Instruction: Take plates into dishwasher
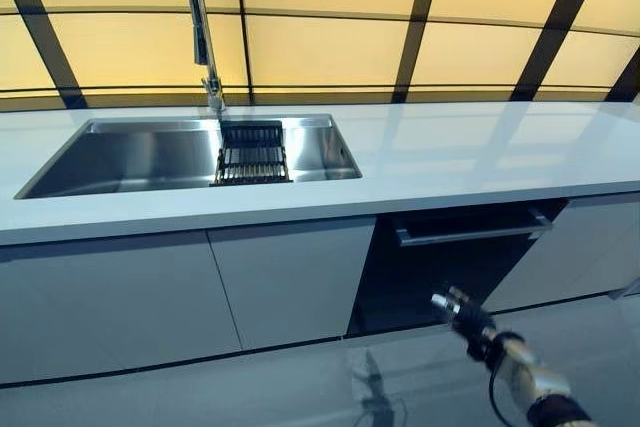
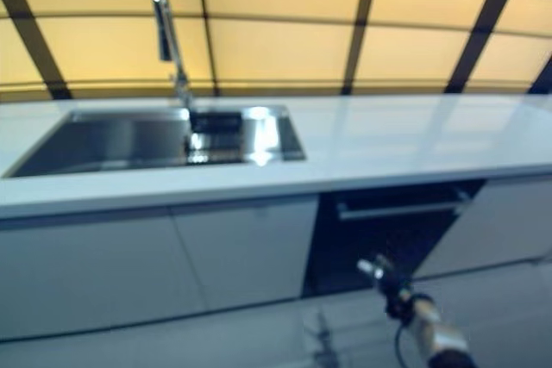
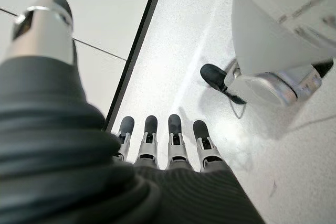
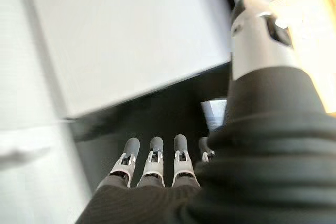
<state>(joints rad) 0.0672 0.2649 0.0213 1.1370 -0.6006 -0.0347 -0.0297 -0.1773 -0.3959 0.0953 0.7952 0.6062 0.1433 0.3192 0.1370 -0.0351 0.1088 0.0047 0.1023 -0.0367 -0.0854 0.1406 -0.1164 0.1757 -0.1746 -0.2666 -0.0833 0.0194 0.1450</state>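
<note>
Silver fingers with dark tips marked the right hand [image 1: 462, 313], nearest of all at the lower right, raised low in front of the dishwasher [image 1: 455, 262] and apart from it. In its wrist view the right hand [image 4: 153, 163] had its fingers straight and spread a little, holding nothing, with a pale cabinet panel and a dark front past them. The left hand [image 3: 160, 145] showed only in its own wrist view, fingers likewise straight and relaxed, empty, pointing down at the pale speckled floor [image 3: 184, 51] beside a black baseboard line.

Beyond the right hand, the dishwasher was a closed dark front under the counter, its door handle [image 1: 470, 231] a grey bar across the top. White cabinet doors [image 1: 200, 297] ran to its left. Above lay the white countertop [image 1: 470, 152], with a steel sink [image 1: 150, 155] set in its left part. A black rack [image 1: 251, 152] stood in the sink's right half. Behind it rose a tall chrome faucet [image 1: 200, 32], against a yellow panelled wall [image 1: 330, 22] with dark strips. No plates could be seen in any view.
</note>
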